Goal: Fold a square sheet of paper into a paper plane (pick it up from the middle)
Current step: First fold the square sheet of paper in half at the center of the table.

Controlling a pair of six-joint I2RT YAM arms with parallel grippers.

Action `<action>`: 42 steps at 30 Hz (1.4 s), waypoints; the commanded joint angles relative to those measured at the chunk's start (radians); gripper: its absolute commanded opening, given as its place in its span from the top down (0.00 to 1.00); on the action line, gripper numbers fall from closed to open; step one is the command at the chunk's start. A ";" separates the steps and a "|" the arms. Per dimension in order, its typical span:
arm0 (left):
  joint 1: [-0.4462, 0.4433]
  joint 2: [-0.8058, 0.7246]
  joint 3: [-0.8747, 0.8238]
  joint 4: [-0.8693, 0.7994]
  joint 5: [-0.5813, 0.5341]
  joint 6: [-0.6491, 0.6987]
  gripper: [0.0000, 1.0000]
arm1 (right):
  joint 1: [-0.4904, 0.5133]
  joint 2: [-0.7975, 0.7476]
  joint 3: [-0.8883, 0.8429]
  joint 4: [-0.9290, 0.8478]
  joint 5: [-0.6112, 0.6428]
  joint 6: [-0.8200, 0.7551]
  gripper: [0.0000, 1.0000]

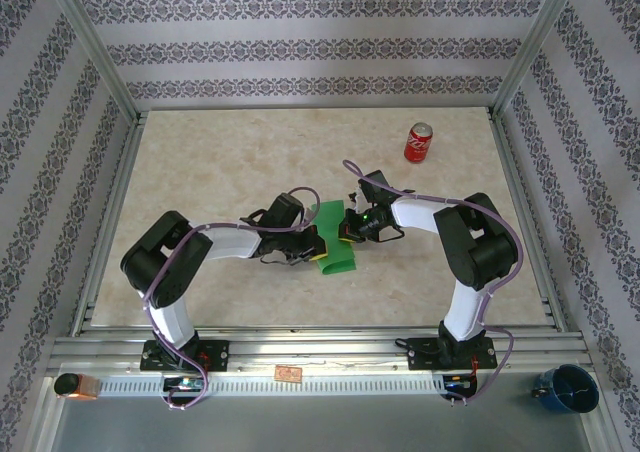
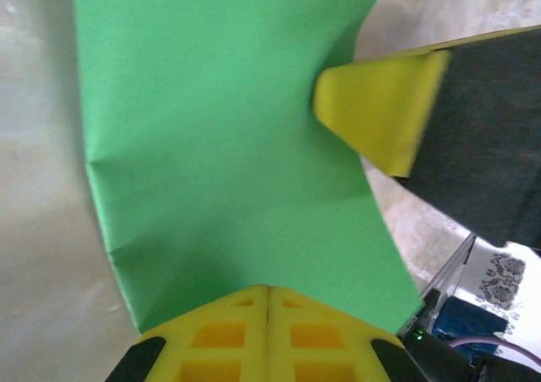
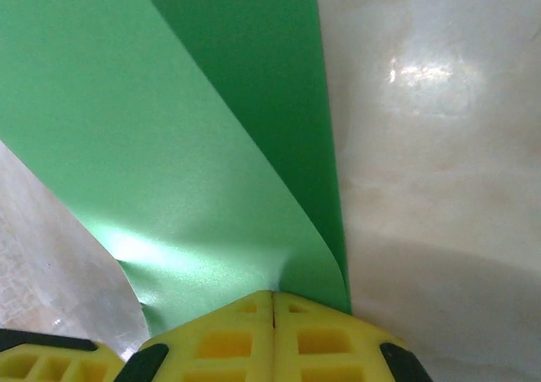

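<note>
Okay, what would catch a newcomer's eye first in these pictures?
The bright green paper at the middle of the table, bowed and partly folded over itself. The left gripper and the right gripper are both shut on its edges, one from each side. After that, the red soda can standing alone toward the far right corner.

1 red soda can [image 1: 418, 143] stands far right on the table [image 1: 200, 172]; the left side lies open.

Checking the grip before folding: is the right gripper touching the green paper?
Touching. Right wrist view: the right gripper is shut on the green paper, whose curled edge runs into the seam between its fingers.
</note>
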 commanded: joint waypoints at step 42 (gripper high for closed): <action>-0.079 -0.033 -0.183 -0.006 -0.025 -0.013 1.00 | -0.018 0.019 -0.056 -0.117 0.135 -0.006 1.00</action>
